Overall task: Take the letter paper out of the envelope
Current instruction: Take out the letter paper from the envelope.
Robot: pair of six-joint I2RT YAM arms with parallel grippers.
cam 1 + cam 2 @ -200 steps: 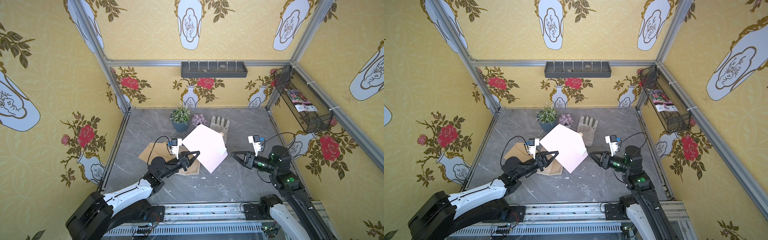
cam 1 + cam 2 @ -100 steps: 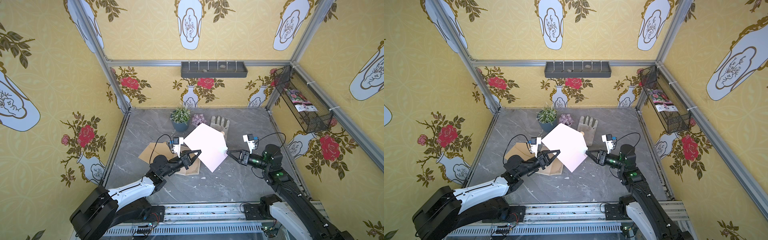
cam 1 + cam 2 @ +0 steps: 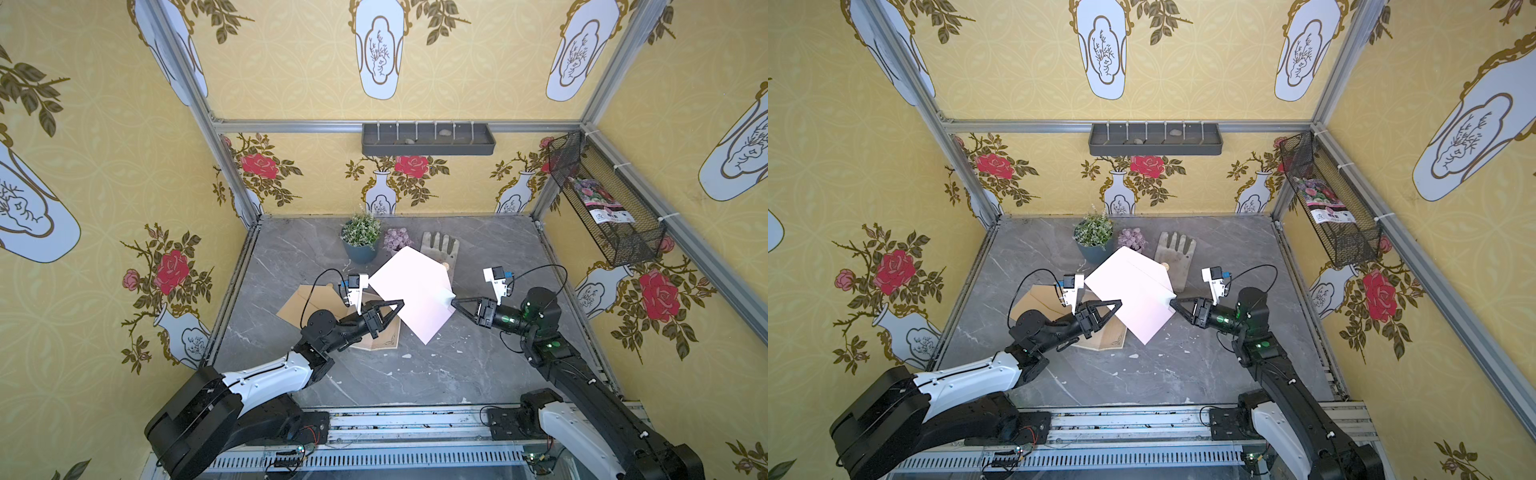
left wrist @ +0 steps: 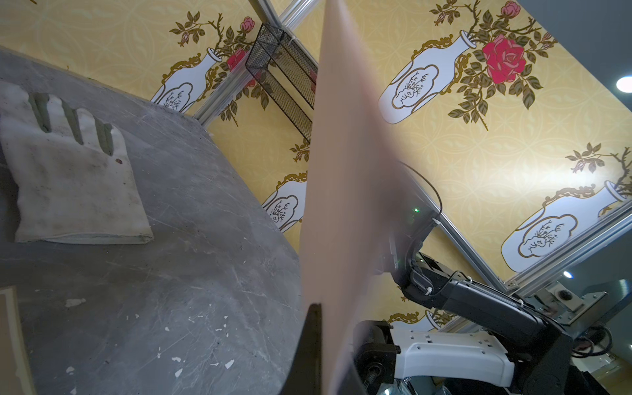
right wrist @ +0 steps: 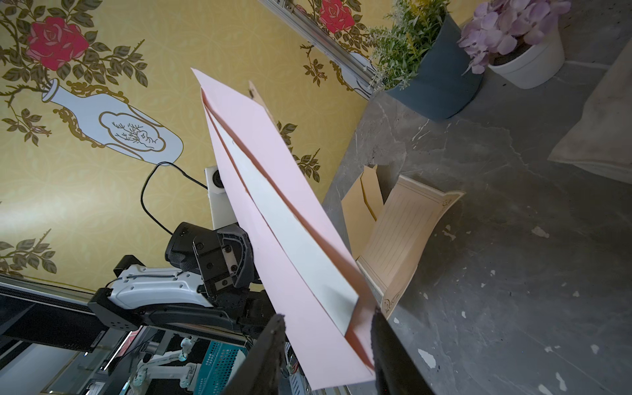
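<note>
Holding the work clear of the grey marble tabletop (image 3: 415, 374) gives you room on both sides. The pink paper envelope (image 3: 415, 291) hangs tilted in mid-air, and the left gripper (image 3: 400, 303) is clamped tight on one edge so the mouth faces the other arm. Your right gripper (image 5: 328, 342) straddles that open corner, jaws apart and clamping nothing yet. The white letter paper (image 5: 290, 236) sits inside, showing through the slit. Judge your pinch so it catches the sheet alone, not the pink wall.

envelope (image 3: 411, 296) — matt pink paper | table (image 3: 415, 374) — grey marbled, scuffed | glove (image 3: 444, 248) — soiled cloth
</note>
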